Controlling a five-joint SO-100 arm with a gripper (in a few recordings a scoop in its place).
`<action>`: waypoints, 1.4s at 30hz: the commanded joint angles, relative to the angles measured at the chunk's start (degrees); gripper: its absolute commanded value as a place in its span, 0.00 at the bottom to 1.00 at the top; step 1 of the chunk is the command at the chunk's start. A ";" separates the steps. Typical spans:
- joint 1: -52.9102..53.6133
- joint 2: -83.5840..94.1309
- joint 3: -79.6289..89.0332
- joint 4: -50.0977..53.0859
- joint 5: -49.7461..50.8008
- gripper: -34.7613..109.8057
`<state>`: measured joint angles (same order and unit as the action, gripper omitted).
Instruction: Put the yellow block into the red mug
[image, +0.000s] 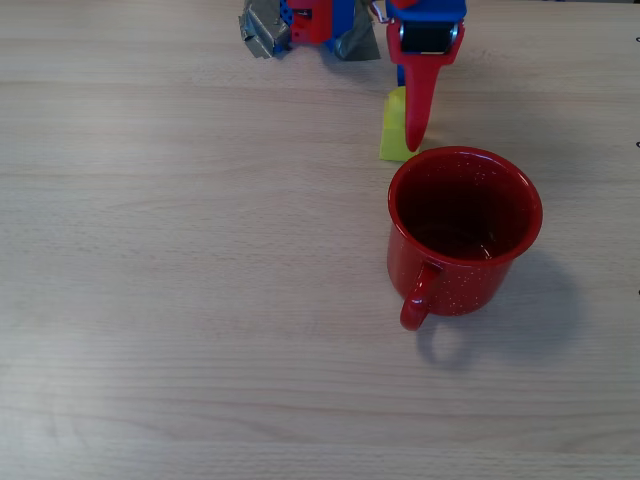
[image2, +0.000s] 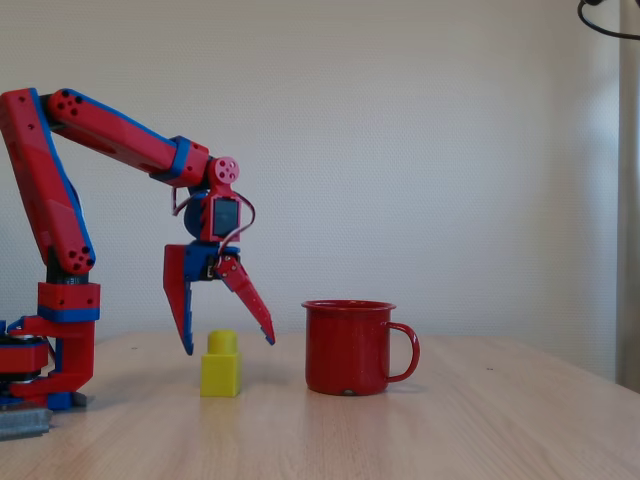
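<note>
A small bright yellow-green plastic brick is seen beside a glossy red enamel mug, white-speckled; red-and-blue gripper above the brick.

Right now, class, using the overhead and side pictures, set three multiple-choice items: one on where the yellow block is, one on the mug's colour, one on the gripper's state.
1. Where is the yellow block?
A. inside the mug
B. on the table beside the mug
C. lifted off the table in the gripper

2. What colour is the speckled mug?
A. red
B. blue
C. white

3. How is the gripper?
A. shut on the block
B. open above the block
C. open inside the mug

Answers:
1 B, the fixed view shows it standing on the wooden table, apart from the mug.
2 A, glossy red in both views.
3 B, its two fingers are spread, tips on either side of the block's stud.
</note>
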<state>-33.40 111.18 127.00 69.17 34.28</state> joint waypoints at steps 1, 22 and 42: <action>0.70 1.23 0.09 -1.32 -0.26 0.53; 2.81 -1.14 1.76 -6.77 -1.93 0.40; 5.19 5.19 -4.39 1.23 -9.84 0.24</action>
<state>-28.56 109.42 129.11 67.15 25.66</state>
